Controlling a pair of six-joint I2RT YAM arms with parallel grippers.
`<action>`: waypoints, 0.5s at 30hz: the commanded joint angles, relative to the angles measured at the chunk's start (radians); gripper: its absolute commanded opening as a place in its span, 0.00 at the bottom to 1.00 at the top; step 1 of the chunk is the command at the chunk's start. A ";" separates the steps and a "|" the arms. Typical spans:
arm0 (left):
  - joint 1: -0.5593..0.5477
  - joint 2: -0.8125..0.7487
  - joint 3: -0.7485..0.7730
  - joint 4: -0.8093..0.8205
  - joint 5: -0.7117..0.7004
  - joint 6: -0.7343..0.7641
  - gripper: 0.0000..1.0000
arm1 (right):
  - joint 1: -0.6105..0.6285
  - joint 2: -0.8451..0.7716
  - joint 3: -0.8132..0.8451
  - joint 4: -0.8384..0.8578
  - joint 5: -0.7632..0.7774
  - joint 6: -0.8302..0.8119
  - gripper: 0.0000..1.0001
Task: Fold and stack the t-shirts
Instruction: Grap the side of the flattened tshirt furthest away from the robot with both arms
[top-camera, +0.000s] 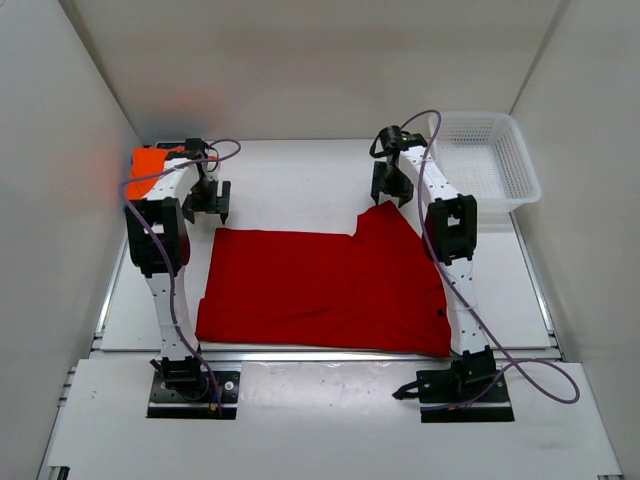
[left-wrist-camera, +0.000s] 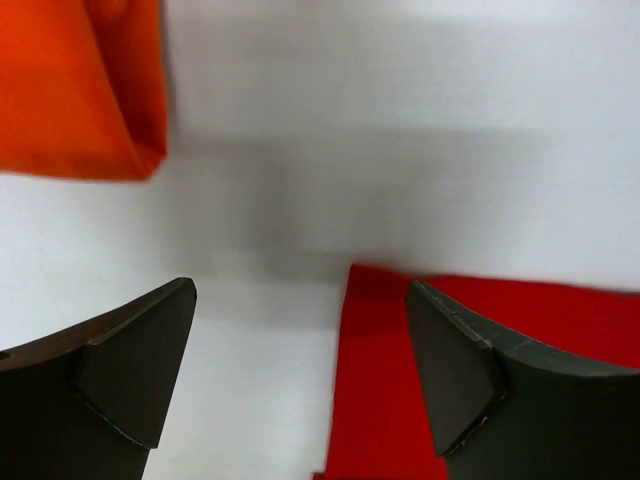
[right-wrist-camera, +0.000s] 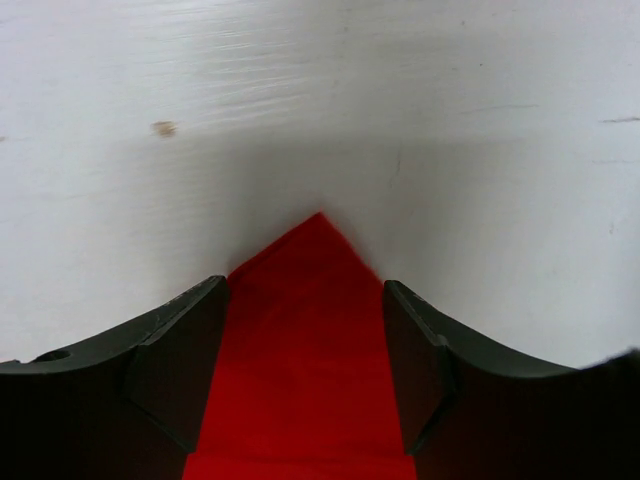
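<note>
A deep red cloth t-shirt (top-camera: 320, 290) lies flat on the white worktop (top-camera: 290, 185), long axis left to right, one pointed corner aimed far. The right fingers (right-wrist-camera: 175, 375) stand apart astride that tip, gripping nothing; the left fingers (left-wrist-camera: 135, 375) gape empty over its far-left corner. Beyond these sits an orange cloth t-shirt (top-camera: 150, 160)

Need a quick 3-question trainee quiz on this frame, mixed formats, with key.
1. True or false: the right gripper is shut on the red shirt.
2. Where does the orange shirt lie? A) under the red shirt B) far-left corner of the table C) near edge of the table
3. Fill in: the white basket stands at the table's far-___ corner.
Key: 1 false, its jaws stand open astride the shirt's corner; 2 B; 3 right.
</note>
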 joint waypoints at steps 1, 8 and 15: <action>-0.002 0.001 0.055 0.049 0.058 -0.040 0.97 | -0.008 0.027 0.038 0.002 0.009 -0.007 0.60; -0.013 -0.003 -0.087 0.029 0.167 -0.034 0.93 | -0.019 0.115 0.090 -0.038 -0.059 -0.002 0.59; -0.018 -0.029 -0.213 0.129 0.170 -0.111 0.95 | -0.013 0.107 0.071 -0.039 -0.088 -0.002 0.49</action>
